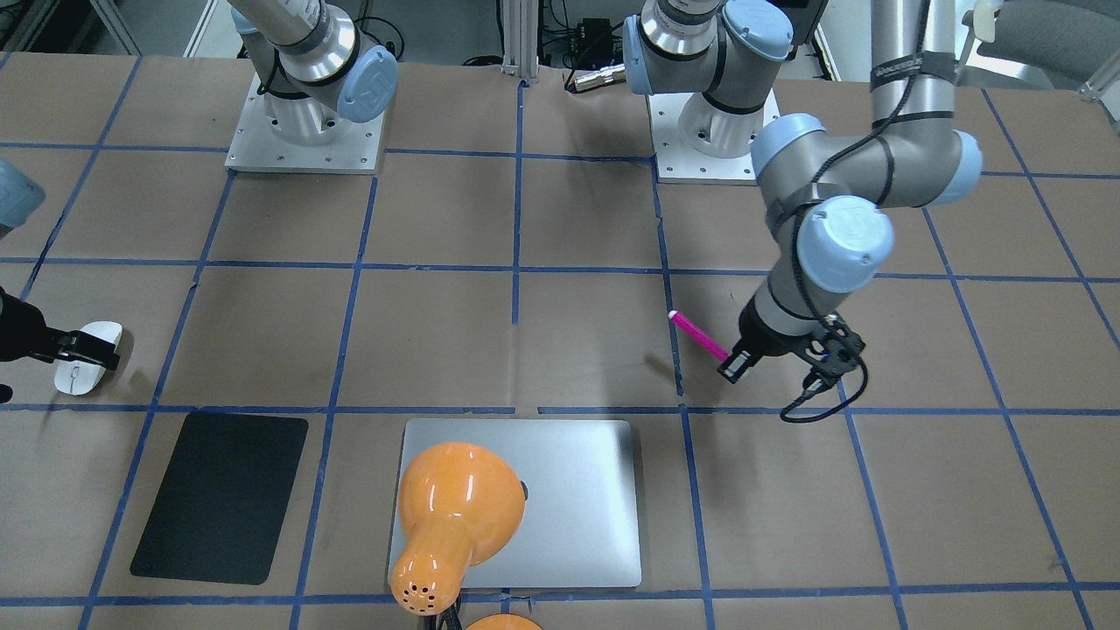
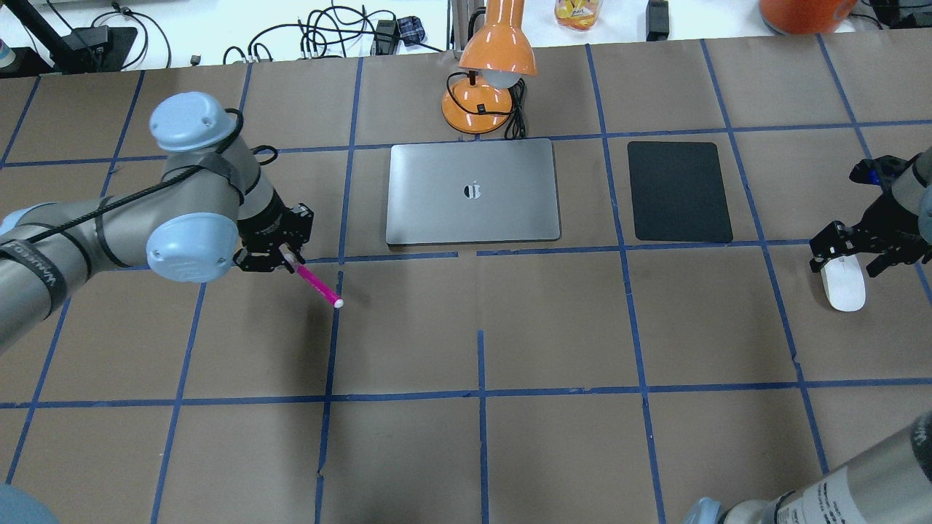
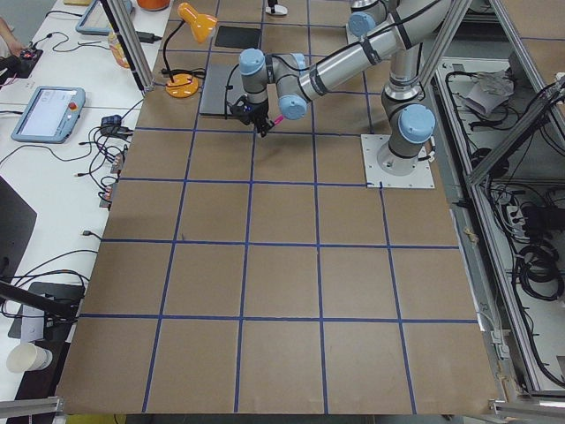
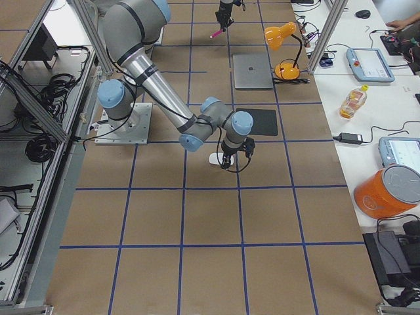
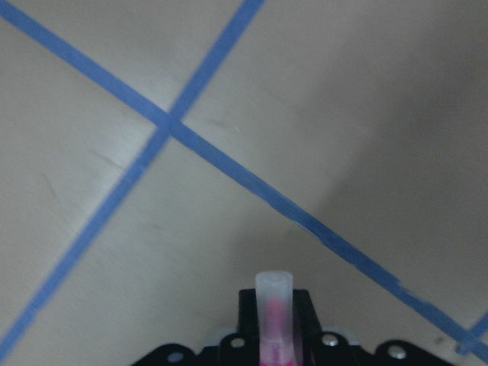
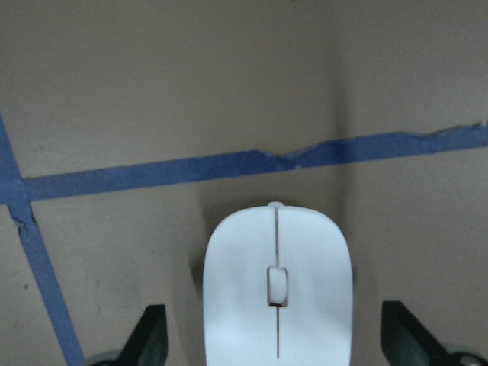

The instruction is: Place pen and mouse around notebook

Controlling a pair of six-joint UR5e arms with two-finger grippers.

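- Left claw clamped on the slim magenta pen, pale cap outward, well left of the flat silver notebook
- Right claw spread wide astride the glossy white oval mouse, not touching, on the brown table right of a matte black mat

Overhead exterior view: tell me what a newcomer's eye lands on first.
The glossy orange desk lamp at the table's far edge, just beyond the flat silver-grey metal notebook computer. Then the slim magenta-pink pen gripped by the left end effector on the left, and the small white oval mouse straddled by the open right end effector far right.
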